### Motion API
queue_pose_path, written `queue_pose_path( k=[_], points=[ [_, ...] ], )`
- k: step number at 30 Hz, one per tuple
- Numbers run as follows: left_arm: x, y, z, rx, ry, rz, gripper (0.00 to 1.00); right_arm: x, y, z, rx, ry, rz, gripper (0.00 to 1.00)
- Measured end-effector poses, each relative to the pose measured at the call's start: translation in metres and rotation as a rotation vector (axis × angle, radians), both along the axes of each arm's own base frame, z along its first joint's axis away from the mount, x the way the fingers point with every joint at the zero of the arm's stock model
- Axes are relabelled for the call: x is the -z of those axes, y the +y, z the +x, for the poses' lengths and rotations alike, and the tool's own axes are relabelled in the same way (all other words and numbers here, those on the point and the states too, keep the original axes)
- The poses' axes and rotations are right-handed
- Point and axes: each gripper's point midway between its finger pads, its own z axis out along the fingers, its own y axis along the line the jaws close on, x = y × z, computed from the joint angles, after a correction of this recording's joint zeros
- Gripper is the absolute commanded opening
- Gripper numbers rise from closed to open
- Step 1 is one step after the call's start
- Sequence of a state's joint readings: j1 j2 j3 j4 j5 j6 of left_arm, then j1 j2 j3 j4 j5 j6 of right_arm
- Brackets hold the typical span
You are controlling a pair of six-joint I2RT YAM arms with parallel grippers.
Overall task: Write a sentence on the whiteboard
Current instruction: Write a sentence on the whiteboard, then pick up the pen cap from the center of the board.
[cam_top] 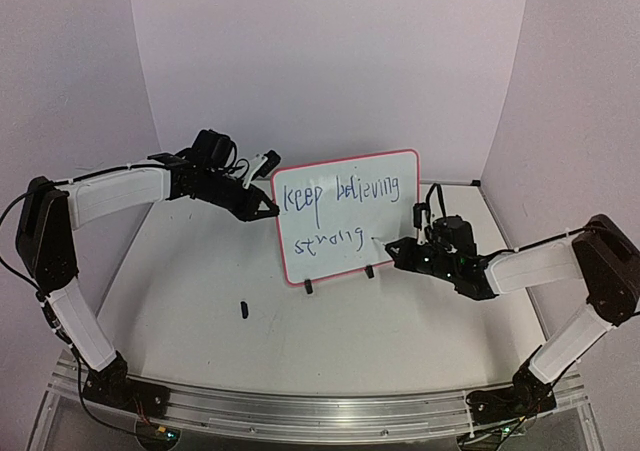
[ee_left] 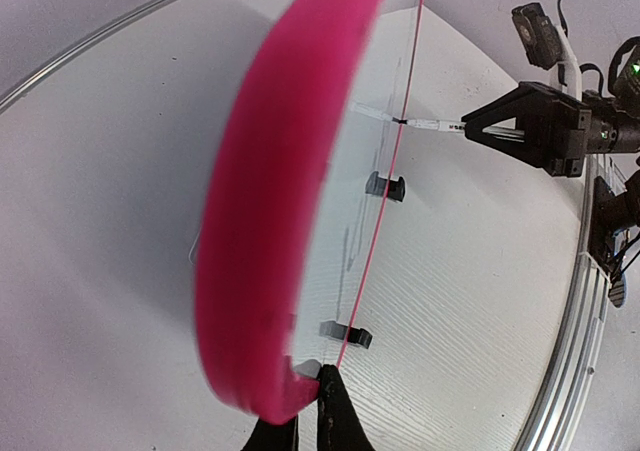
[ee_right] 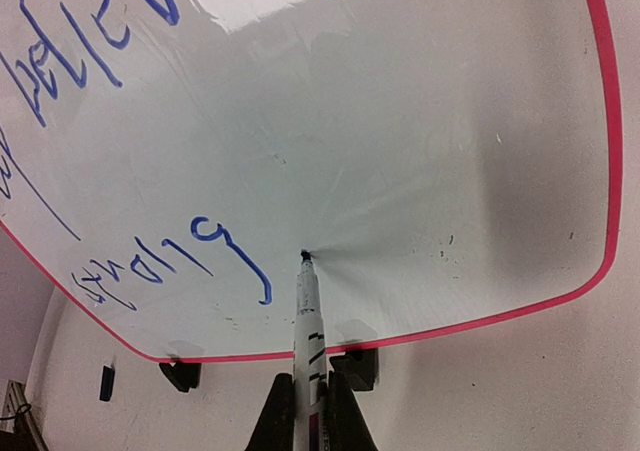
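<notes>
My right tool (ee_right: 310, 401) is clenched on the marker (ee_right: 308, 306), tip touching the whiteboard (cam_top: 395, 226) just after "strong". My left tool (cam_top: 266, 207) pinches the board's left edge, steadying it where it stands on the counter (cam_top: 300, 341). The sentence (cam_top: 345, 193) looks nearly finished; perhaps only a full stop remains.

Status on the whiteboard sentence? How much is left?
Done: "keep believing" on top, "strong" below, both in blue on the board. In hand: the right gripper holds the marker with its tip on the board just past the g; the left gripper clamps the board's edge. Left: probably only a closing dot, hidden under the tip if there, then lifting off.
</notes>
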State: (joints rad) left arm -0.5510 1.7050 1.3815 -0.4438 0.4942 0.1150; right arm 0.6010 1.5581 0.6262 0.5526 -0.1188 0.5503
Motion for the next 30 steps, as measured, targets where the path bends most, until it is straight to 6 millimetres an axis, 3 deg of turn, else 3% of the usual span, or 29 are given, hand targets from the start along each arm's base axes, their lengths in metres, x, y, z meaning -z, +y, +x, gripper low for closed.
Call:
queue_pose_path(
  k=[19, 23, 26, 30],
  points=[
    [0.0, 0.0, 0.0, -0.001, 0.0, 0.0, 0.0, -0.001, 0.0, 0.0, 0.003, -0.004, 0.001, 0.0],
    [0.0, 0.0, 0.0, 0.0, 0.0, 0.0, 0.1, -0.021, -0.01, -0.006, 0.023, -0.05, 0.01, 0.0],
    [0.002, 0.001, 0.001, -0.008, -0.013, 0.019, 0.19, -0.047, -0.023, -0.013, 0.05, -0.116, 0.017, 0.0],
    [0.035, 0.009, -0.014, -0.005, 0.067, 0.107, 0.33, -0.079, -0.039, -0.02, 0.095, -0.204, 0.023, 0.0]
  ],
)
